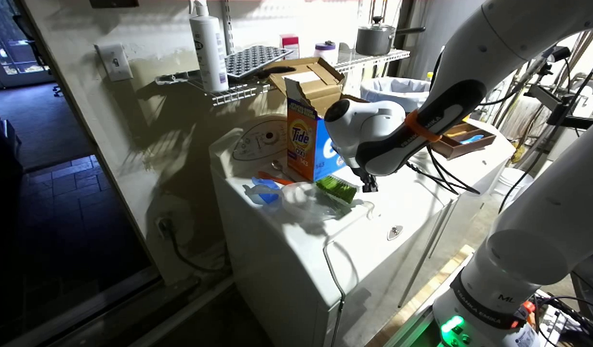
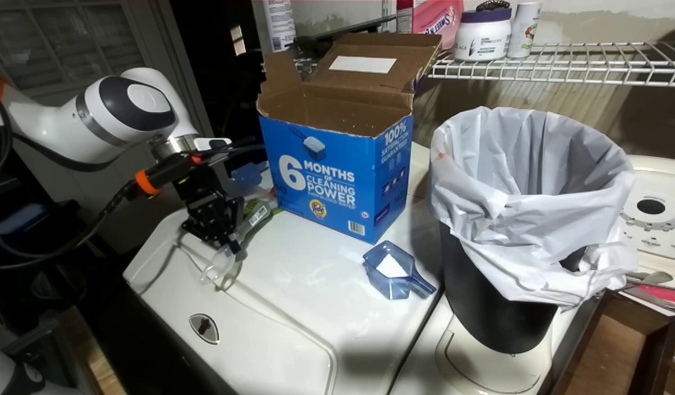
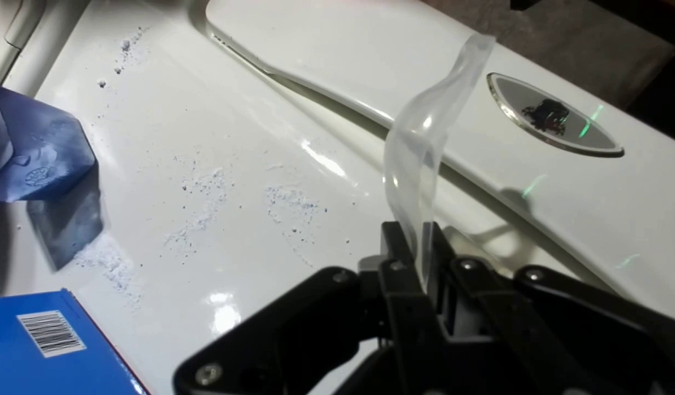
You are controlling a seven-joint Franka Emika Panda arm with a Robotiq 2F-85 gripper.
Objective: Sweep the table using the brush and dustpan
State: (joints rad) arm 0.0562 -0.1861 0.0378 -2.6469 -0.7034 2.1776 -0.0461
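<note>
The white table (image 2: 304, 274) is a glossy appliance top with loose bluish-white powder (image 3: 290, 203) scattered over it in the wrist view. Between its narrow fingertips my gripper (image 3: 413, 226) pinches a clear, curved plastic handle (image 3: 417, 142), whose free end points away. In both exterior views this handle appears to belong to the brush (image 1: 337, 188), with green bristles and a label (image 2: 259, 215) on its clear body. The brush head lies outside the wrist view. A clear plastic piece beside it, seemingly the dustpan (image 1: 301, 196), rests near the far end; its outline is hard to make out.
A tall Tide box (image 2: 332, 170) stands open-topped behind the gripper. In front of it lies a blue scoop (image 2: 389, 271) with white powder. A lined black bin (image 2: 496, 291) and a wooden tray (image 1: 465, 140) stand farther along. A wire shelf (image 1: 238, 91) runs above.
</note>
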